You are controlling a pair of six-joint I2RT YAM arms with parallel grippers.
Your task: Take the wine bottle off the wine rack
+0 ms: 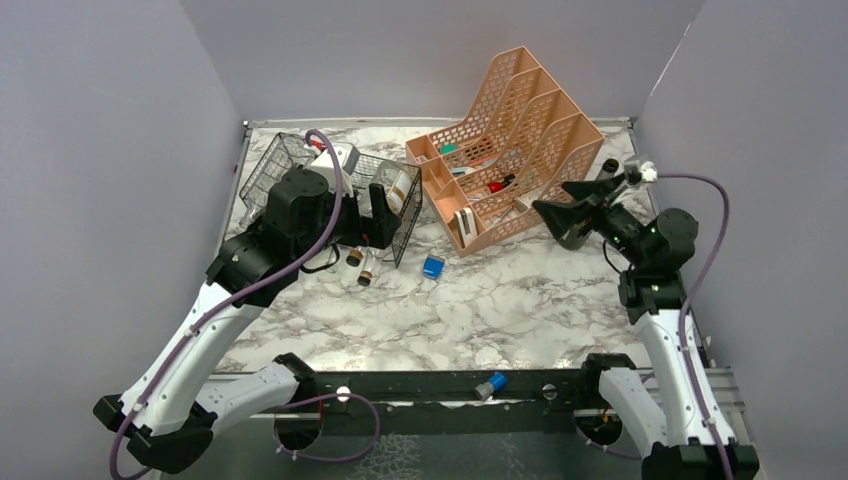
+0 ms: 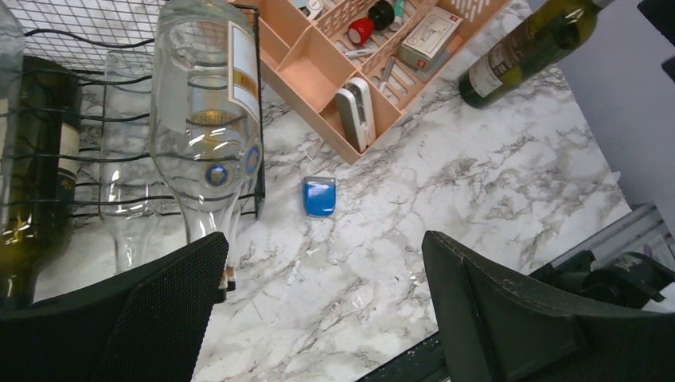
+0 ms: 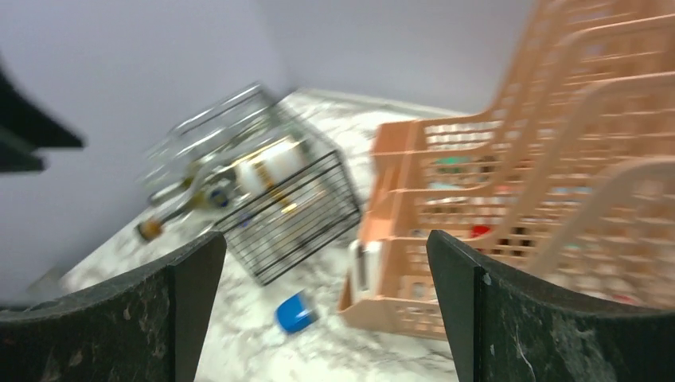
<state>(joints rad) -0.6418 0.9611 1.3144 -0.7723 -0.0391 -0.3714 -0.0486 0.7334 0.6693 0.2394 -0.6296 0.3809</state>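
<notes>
The black wire wine rack [image 1: 268, 165] sits far left on the bench [image 1: 520, 300]. A clear wine bottle [image 2: 205, 119] lies in it, neck poking out. The left claw [image 2: 318, 318] hovers wide open just before it. The right claw [image 3: 326, 318], also open, is near the peach organizer [image 1: 520, 120].

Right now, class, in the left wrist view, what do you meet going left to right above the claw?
Dark green bottle in the wine rack → slim clear bottle → large labelled clear bottle → small blue object → white device → green wine bottle on the marble table.
</notes>
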